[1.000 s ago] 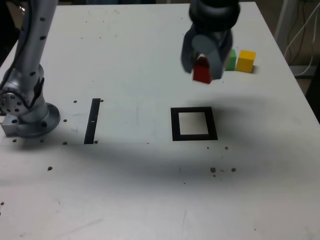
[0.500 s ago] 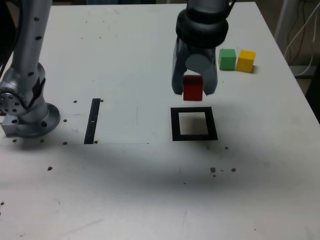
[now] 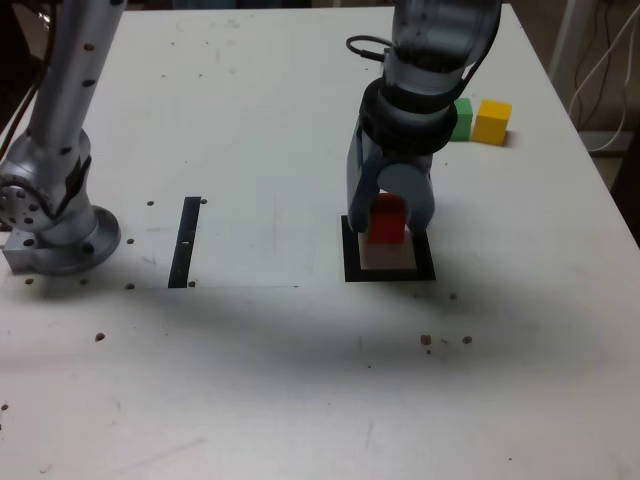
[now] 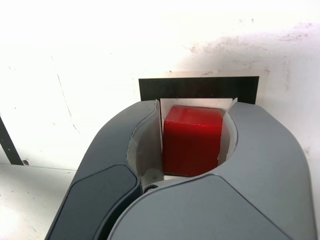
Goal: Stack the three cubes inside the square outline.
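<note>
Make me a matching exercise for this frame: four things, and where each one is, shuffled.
1. Red cube
2. Green cube
3. Yellow cube
4. Black strip

A. Farthest toward the exterior view's right of the three cubes
B. Held between the gripper's fingers
C. Toward the exterior view's left from the square outline
D. Partly hidden by the arm in the exterior view

Pairs: 1-B, 2-D, 3-A, 4-C

- Exterior view: high, well back, angled down across table [image 3: 240, 400].
- Wrist view: close, facing down.
- Shared: red block [image 3: 387, 222], black square [image 3: 390, 275].
</note>
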